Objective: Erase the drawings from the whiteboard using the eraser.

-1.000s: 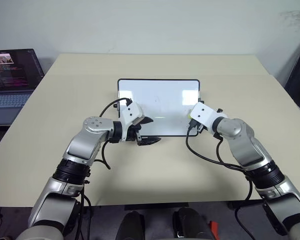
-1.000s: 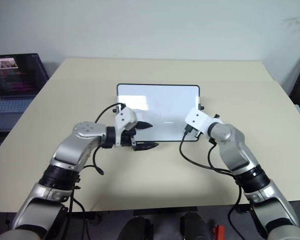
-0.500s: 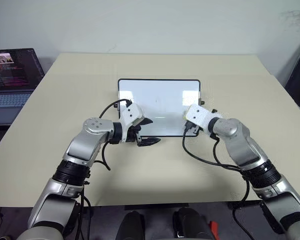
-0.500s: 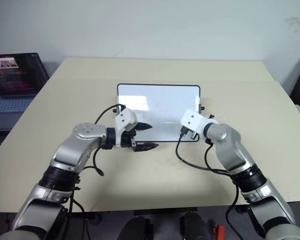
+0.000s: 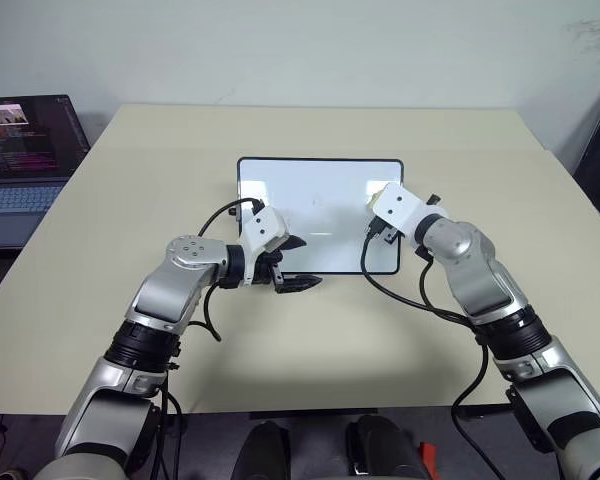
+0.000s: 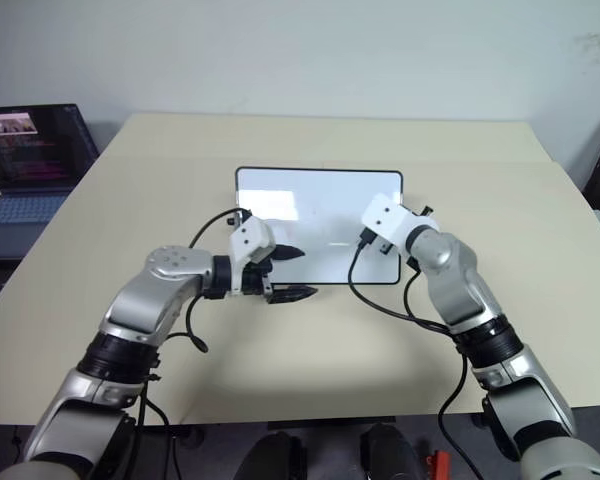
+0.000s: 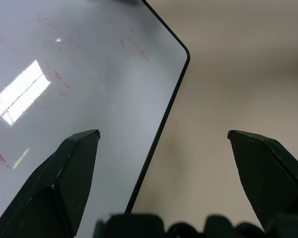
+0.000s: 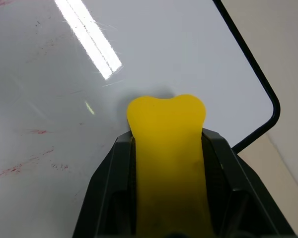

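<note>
You are working with the right tool (image 8: 166, 198) clamped on the eraser (image 8: 168, 148), its two black fingers (image 8: 111, 193) pressing the long sides of the yellow block while the rounded front end is sticking out over the whiteboard (image 5: 320, 180). The whiteboard is lying flat near the middle of the surface (image 5: 310, 340), slightly toward its far edge, and the eraser is sitting over the board's right end, close to a rounded corner of the thin black frame. Faint red smears of the drawings (image 8: 20, 168) are showing on the glossy white face beside the eraser, with more traces (image 7: 57, 75) toward the left side.

Your left tool (image 7: 161, 144) is hanging with its jaws wide apart and holding nothing, straddling the board's near left edge, one finger over the white face and the other over the surface.

The eraser is probably light and somewhat soft, so the side grip you are using looks right. The board looks thin, light and slick, so it is likely sliding under firm strokes; bracing its frame with the left tool would help. Keep wiping pressure flat and moderate.
</note>
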